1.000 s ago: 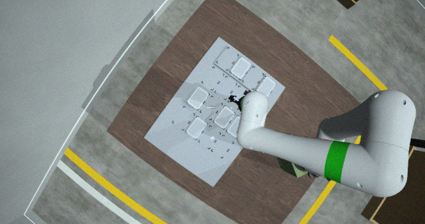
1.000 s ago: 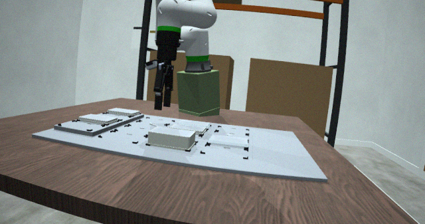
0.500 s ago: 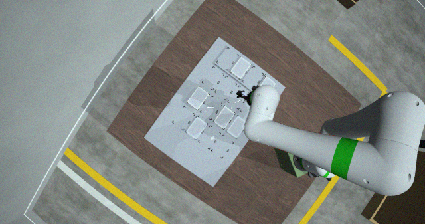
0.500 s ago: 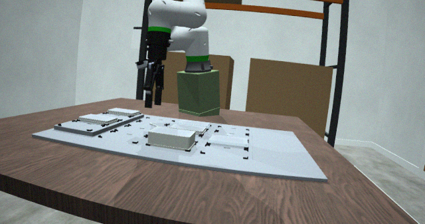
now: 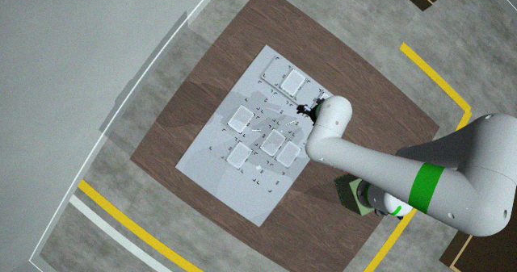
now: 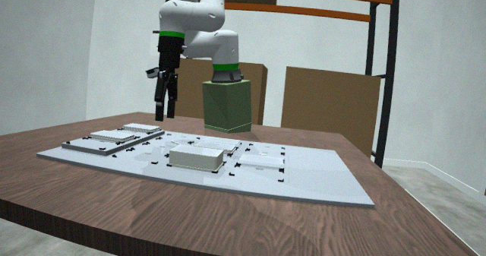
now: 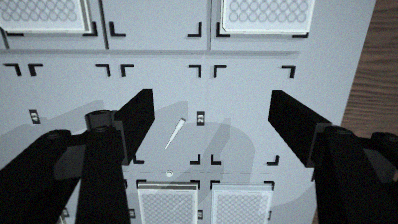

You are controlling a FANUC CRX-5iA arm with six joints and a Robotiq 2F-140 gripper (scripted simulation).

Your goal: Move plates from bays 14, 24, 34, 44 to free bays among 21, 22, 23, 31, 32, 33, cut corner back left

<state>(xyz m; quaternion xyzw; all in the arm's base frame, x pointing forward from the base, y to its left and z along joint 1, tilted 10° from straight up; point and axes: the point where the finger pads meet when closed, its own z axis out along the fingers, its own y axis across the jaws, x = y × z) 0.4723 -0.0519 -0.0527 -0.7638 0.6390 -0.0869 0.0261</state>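
Note:
My gripper (image 5: 312,106) (image 6: 165,118) (image 7: 211,105) is open and empty, high above the deck by the step to column 4. Sealed plates lie in bay 14 (image 5: 324,97) (image 6: 142,128) (image 7: 267,15) and bay 34 (image 5: 292,82) (image 6: 112,135) (image 7: 42,15). Bays 24 and 44 hold no plate. One plate (image 5: 272,142) (image 7: 167,206) lies in bay 22, and another plate (image 5: 239,155) (image 6: 260,161) in bay 31. Bays 21, 23, 32 and 33 hold no plate. A white tip-like piece (image 5: 290,123) (image 7: 175,134) lies in bay 23.
A plate (image 5: 288,154) (image 7: 241,205) lies in bay 12. The tall block (image 5: 241,119) (image 6: 195,159) stands in bay 42. Another thin white piece (image 5: 256,130) lies in bay 32, a white scrap (image 5: 258,167) in bay 21. A small round piece (image 7: 169,173) lies between bays 22 and 23.

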